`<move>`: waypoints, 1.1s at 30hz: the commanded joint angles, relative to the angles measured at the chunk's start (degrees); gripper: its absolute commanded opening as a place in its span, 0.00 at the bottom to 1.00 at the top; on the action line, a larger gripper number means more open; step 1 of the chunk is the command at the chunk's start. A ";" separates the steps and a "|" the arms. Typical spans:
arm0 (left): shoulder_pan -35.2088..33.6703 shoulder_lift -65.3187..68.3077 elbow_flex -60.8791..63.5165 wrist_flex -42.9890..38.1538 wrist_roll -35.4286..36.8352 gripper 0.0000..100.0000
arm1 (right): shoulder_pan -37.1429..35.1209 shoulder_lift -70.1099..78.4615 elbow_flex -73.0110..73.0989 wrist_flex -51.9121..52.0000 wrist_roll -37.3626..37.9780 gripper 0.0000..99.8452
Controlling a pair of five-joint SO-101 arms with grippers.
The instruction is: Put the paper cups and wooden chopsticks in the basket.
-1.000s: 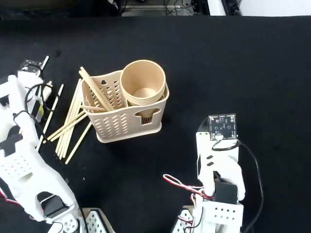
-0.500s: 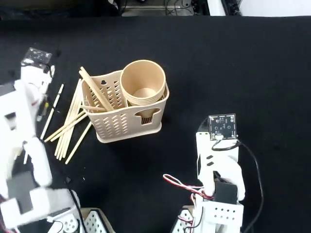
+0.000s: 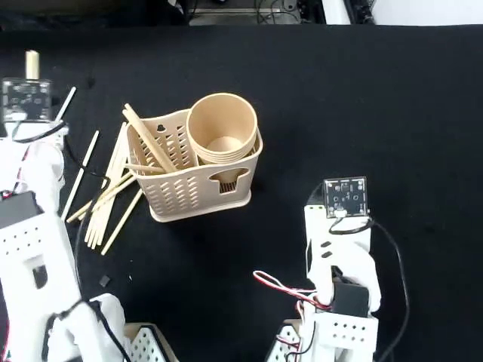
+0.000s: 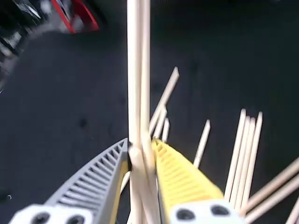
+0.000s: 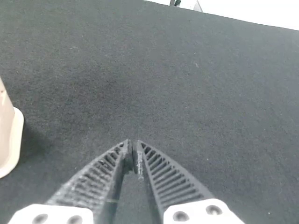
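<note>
1. Lower right, we see the right end effector (image 5: 132, 151) pressed together and empty, idle over bare worktop (image 3: 362, 105).
2. Mid-left, loose chopsticks (image 3: 106, 196) lie beside the basket (image 3: 192, 188), which holds stacked paper cups (image 3: 221, 128).
3. Upper left, the left end effector (image 4: 140, 149) clamps the held chopsticks (image 4: 138, 70) upright, which we judge is for carrying them to the basket.

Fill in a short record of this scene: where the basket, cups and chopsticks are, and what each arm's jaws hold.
Basket: upright on the black table
Paper cups: stacked in one basket compartment
Chopsticks in basket: leaning in the other compartment
Loose chopsticks: lying on the table beside the basket
Left jaws: shut on held chopsticks
Right jaws: shut, empty, above bare table
</note>
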 commanded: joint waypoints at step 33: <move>29.76 -41.14 1.10 -8.09 25.32 0.03 | -0.35 -3.74 -0.22 -0.62 0.00 0.02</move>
